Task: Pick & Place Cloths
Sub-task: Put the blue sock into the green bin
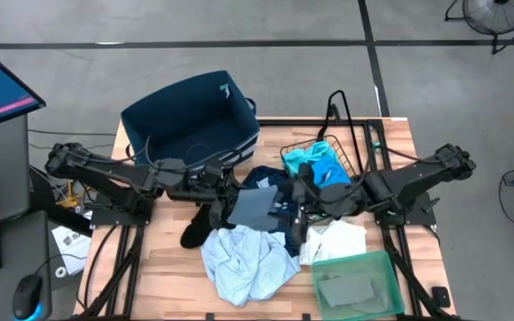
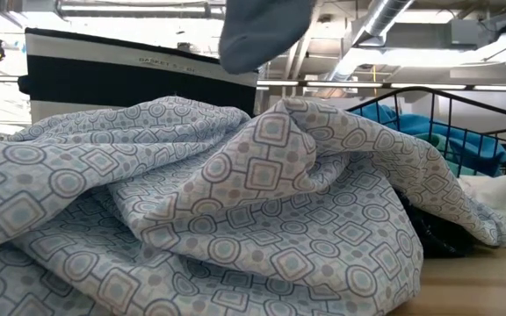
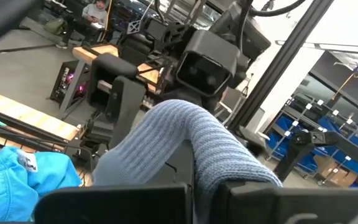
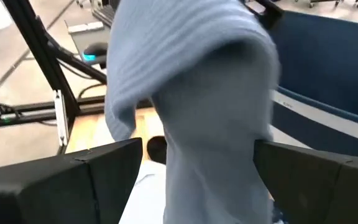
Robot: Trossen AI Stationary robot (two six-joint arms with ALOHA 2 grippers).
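Clearly a handover is under way: the left gripper (image 1: 230, 198) is clenched on a grey ribbed cloth (image 1: 250, 207) held above the table's middle, and the right gripper (image 1: 298, 203) stands wide with the cloth between its fingers. It should close fully before the left lets go. One navy bin (image 1: 190, 120), one green tray (image 1: 357, 283), one wire basket (image 1: 333, 156); at least five other cloths.

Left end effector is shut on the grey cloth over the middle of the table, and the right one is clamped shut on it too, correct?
Not quite. The left end effector is shut on the grey cloth over mid-table, but the right end effector is open: the right wrist view shows its fingers spread wide on either side of the hanging cloth.
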